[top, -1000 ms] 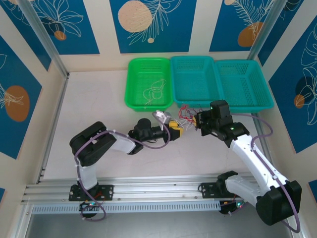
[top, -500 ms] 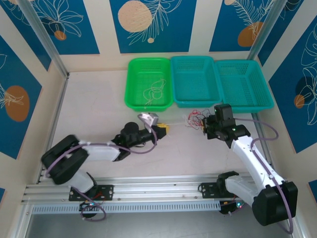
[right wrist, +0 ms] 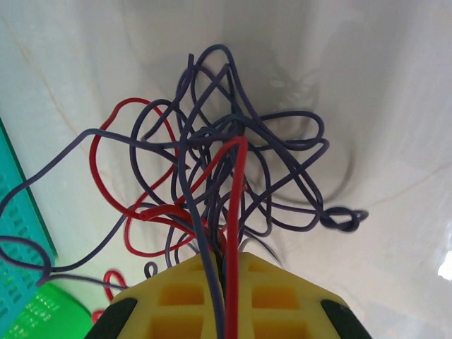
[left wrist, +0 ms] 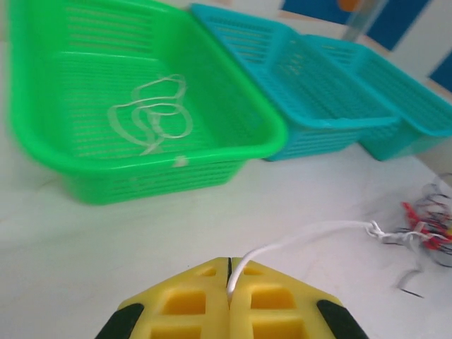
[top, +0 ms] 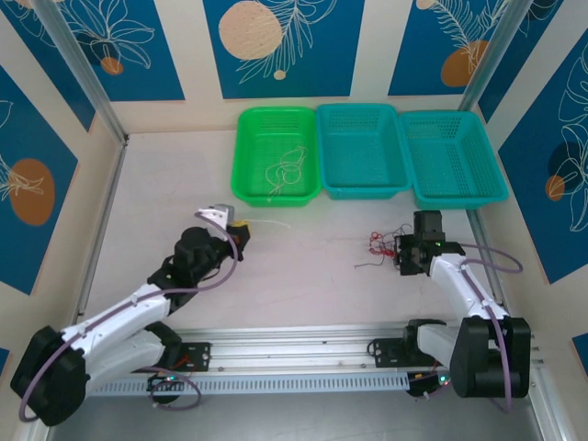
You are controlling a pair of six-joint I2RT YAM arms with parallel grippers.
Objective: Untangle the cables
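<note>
A small tangle (top: 378,246) of thin red and dark purple wires lies on the pale table (top: 303,276), toward its right side and nearer than a row of three baskets. The right fingers (right wrist: 272,300), padded in yellow, are pressed together on several of its red and purple strands, so the loops fan out just beyond their tips. Well apart to the left, the left fingers (left wrist: 187,304) are likewise closed tight, pinching one end of a single white wire (left wrist: 311,229). That wire runs rightward from them over the table, its long axis lying left to right and pointing at the tangle. It ends in a small kink close to the red strands, and I cannot tell whether it touches them or lies free. The tangle therefore sits to the right of the left fingers, and the right arm is by far the nearer to it. At the far edge stands a green basket (top: 276,197) holding a pale coiled cable (top: 280,173), with two teal baskets (top: 363,188) beside it on the right. The white wire looks nearly or wholly separated. Freeing it would likely mean drawing leftward along its own length while the right fingers anchor the rest, and the green basket, far and slightly right of the left fingers, seems its likely home.
</note>
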